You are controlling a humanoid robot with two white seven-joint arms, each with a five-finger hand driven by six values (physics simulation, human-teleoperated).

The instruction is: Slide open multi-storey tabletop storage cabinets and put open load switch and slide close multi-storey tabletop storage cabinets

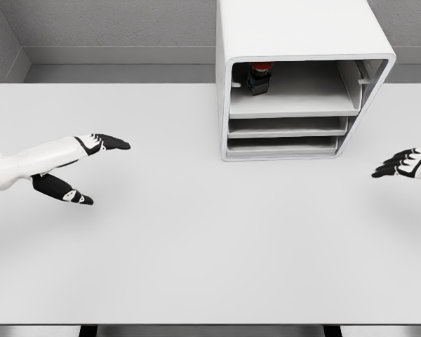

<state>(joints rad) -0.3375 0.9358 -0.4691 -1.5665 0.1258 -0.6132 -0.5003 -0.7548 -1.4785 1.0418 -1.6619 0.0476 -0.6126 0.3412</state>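
Grey walls close the scene at the back, and below them we see a wide white table (196, 253) filling most of the view, with the cabinet (302, 42) as the one thing standing on it, at its far edge and right of the middle.

Well to the left of the cabinet and nearer to us, our left hand (81, 168) hovers over the table, its white arm coming in from the left edge. Its fingers are stretched out and relaxed, the dark fingertips (116, 144) aimed toward the cabinet and the thumb hanging lower and apart from them; it holds nothing.

We see the cabinet as a white box with rounded corners, its open front turned toward us. Three storeys are stacked inside: a tall top one and two thin ones beneath it. In the top storey, at its left back corner, sits the switch (259, 77), a small dark body with a red cap, standing upright on the tray floor (302, 98). We cannot tell whether it touches the cabinet's left wall.

To the right of the cabinet and a little nearer, our right hand (407, 165) shows at the picture's right edge, fingers extended and loosely together, pointing back toward the cabinet, gripping nothing
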